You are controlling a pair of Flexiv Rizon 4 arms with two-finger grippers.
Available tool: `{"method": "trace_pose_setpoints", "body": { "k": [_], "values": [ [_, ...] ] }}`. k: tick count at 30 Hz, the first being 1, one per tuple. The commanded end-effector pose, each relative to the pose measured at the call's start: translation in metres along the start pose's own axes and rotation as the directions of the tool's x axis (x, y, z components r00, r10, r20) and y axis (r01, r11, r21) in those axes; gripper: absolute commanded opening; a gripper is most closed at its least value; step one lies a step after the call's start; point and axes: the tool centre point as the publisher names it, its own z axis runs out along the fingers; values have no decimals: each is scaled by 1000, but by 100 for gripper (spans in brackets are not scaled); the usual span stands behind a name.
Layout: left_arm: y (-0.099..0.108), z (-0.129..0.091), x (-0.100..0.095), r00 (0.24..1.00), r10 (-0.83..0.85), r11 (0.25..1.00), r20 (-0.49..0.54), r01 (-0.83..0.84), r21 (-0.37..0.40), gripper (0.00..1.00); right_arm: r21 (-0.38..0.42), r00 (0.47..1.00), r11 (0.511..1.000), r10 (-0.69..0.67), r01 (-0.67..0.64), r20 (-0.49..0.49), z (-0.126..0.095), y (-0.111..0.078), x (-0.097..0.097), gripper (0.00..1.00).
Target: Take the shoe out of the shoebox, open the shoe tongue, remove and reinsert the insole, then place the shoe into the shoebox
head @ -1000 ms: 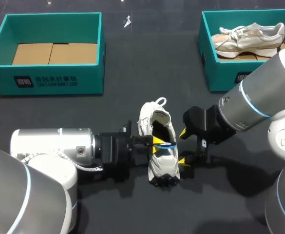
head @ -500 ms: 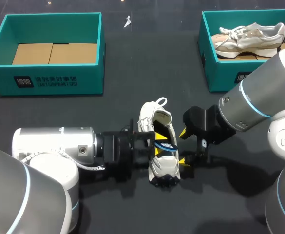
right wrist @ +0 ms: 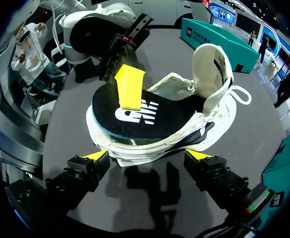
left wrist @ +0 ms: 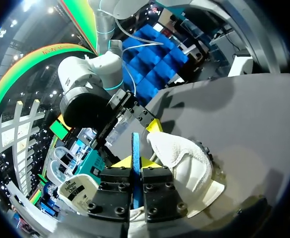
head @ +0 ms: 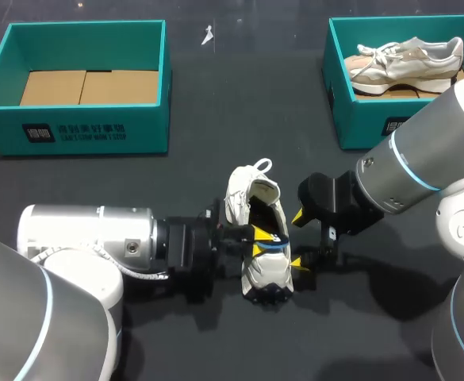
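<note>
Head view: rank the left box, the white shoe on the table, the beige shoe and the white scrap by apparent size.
1. left box; clearly largest.
2. white shoe; nearer the camera, so its lead over the next is unsure.
3. beige shoe.
4. scrap; smallest.

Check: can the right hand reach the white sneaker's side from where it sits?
Probably yes. The right hand is open, its yellow tips just short of the white fabric sneaker, nothing between. The left hand pinches the black blue-edged insole from the opposite side, clear of that path.
</note>
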Motion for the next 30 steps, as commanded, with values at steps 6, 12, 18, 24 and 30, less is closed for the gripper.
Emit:
{"method": "trace_pose_setpoints", "body": {
  "k": [6,12,18,24,30],
  "values": [
    [20,9,5,998,69,994,-5,-69,-85,0,0,1000,1000,0,0,2,0,0,1,100],
    [31,7,2,998,67,990,6,-66,-123,0,0,1000,1000,0,0,2,0,0,1,100],
    [23,5,-1,1000,18,996,18,-16,-86,1,0,1000,1000,0,0,2,0,0,1,100],
    [11,3,-5,999,-22,999,24,23,-42,33,0,1000,1000,0,0,2,0,0,1,100],
    [0,3,-11,999,-31,1000,24,31,-1,39,0,1000,1000,0,0,2,0,0,1,100]
  ]
}}
